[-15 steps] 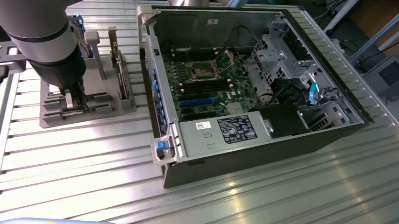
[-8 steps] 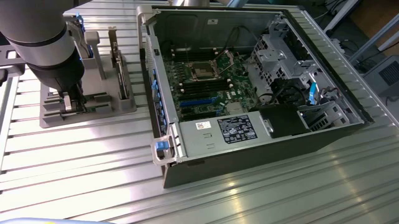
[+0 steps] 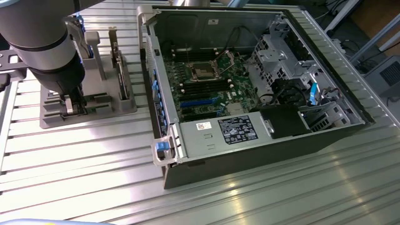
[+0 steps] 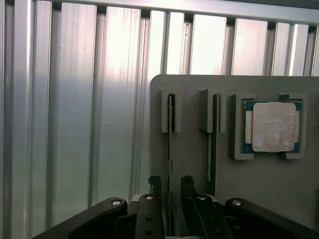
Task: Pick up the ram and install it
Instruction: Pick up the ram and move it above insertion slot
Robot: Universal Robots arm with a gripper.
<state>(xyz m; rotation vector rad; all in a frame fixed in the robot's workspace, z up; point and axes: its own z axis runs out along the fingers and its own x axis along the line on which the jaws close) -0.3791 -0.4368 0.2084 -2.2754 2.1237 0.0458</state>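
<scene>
**benchrat:** Where's the claw (image 4: 171, 185) at? Grabbed anything?

**slotjockey:** Nope, it's released. The jaws are slightly open and the two fingers (image 4: 155, 185) sit one on each side of the ram (image 4: 171, 129). There's a sliver of gap on both sides as far as I can make out, so it's straddling, not pinching.

**benchrat:** And the ram itself?

**slotjockey:** Standing on edge in the gray holder (image 4: 194, 169), in the slot closest to the holder's side edge. A second thin board (image 4: 213, 139) stands in the next slot over. Further along, a CPU (image 4: 271, 127) lies flat in its own pocket. The holder sits on the table (image 3: 250, 197) toward the edge on the exterior view's left. The open PC case (image 3: 250, 159) takes the middle of the table, just beside the holder.

**benchrat:** So how far along are we?

**slotjockey:** Early days, I'd say. The approach looks done, with the claw down at the holder and lined up over the stick. But the ram isn't gripped, isn't lifted, and is nowhere near the motherboard (image 3: 206, 89). So the pickup isn't finished and the whole install is left.
</scene>
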